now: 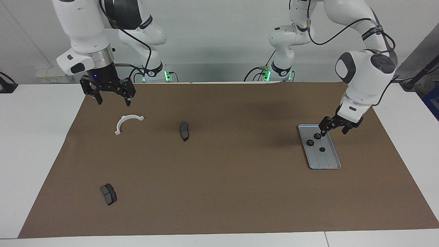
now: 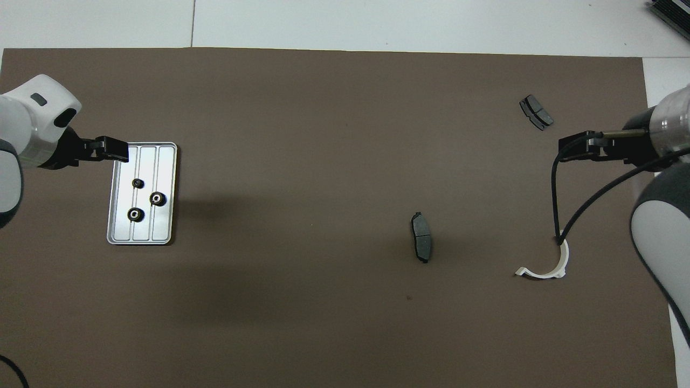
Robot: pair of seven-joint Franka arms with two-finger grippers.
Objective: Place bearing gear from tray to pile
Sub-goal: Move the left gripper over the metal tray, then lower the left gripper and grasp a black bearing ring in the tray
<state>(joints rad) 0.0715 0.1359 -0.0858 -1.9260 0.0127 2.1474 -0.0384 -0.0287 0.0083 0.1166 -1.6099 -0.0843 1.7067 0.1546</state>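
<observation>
So the bearing gears (image 2: 144, 199) are three little dark round pieces with pale shiny centres, sitting loose inside the tray (image 2: 164, 226), which shows in the left part of the overhead frame. They look like solid metal or hard plastic to me: stiff, small, probably light for their size, and likely to roll or skid on that ridged silver-grey tray if nudged sideways. I'd pinch one across its outer rim from straight above, since the hub hole looks too small for a finger. The left gripper (image 1: 334, 128) hangs over the tray's upper end in the facing frame, jaws spread wide and empty, beside the uppermost gear. The right gripper (image 1: 112, 96) waits open at upper left of that frame, above the white half-ring bracket (image 1: 127, 122). Two flat dark brake pads (image 1: 184, 130) lie well apart on the matte brown mat (image 1: 219, 192) covering the white worktop (image 1: 34, 137).
</observation>
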